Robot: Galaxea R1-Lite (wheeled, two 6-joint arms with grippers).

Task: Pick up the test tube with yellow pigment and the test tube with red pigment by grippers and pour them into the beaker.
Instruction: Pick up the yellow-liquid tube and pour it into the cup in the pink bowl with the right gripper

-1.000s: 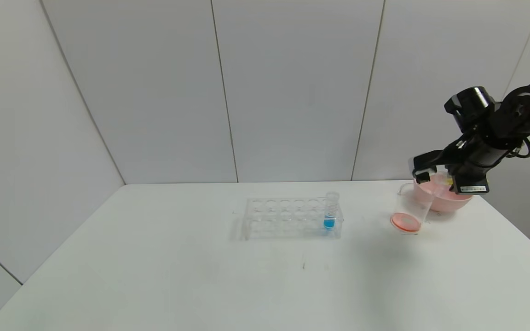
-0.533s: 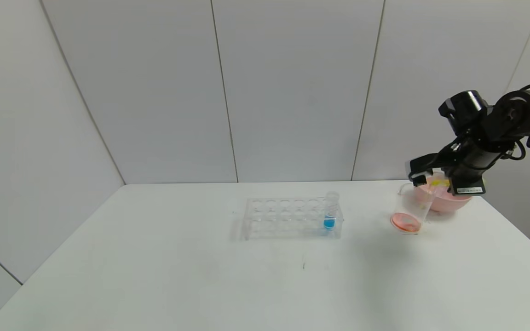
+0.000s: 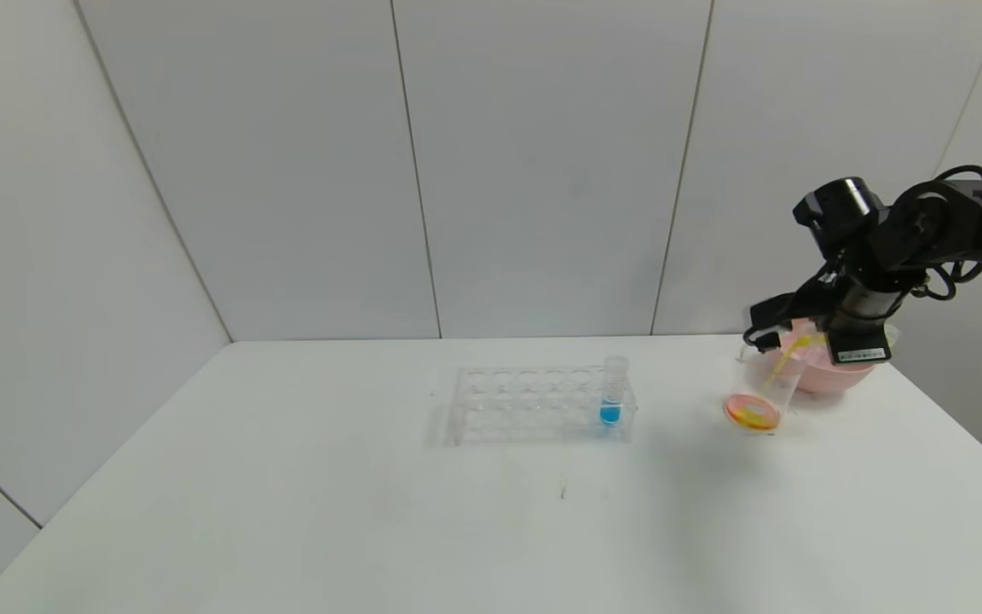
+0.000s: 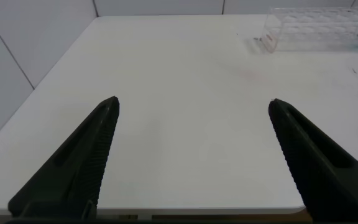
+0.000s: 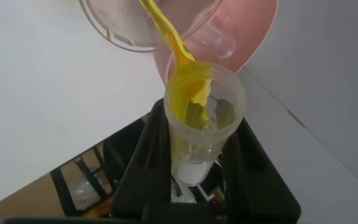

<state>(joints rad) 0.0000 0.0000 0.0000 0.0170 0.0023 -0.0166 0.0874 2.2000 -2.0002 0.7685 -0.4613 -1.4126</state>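
Observation:
My right gripper (image 3: 805, 339) is shut on the test tube with yellow pigment (image 3: 800, 343), tipped over the beaker (image 3: 762, 385) at the table's far right. A yellow stream runs from the tube's mouth into the beaker, which holds red-orange liquid with yellow mixing in at its bottom. In the right wrist view the tube (image 5: 201, 118) sits between my black fingers (image 5: 145, 162), and the stream runs to the beaker's rim (image 5: 114, 38). The test tube with red pigment lies emptied in the pink bowl. My left gripper (image 4: 192, 104) is open and empty over bare table, out of the head view.
A pink bowl (image 3: 836, 371) stands right behind the beaker, also in the right wrist view (image 5: 244, 31). A clear tube rack (image 3: 534, 405) at mid-table holds one tube with blue liquid (image 3: 612, 394); it also shows in the left wrist view (image 4: 309, 28).
My right gripper has tipped the tube further. Yellow liquid now streams out, and yellow shows in the beaker's red-orange liquid.

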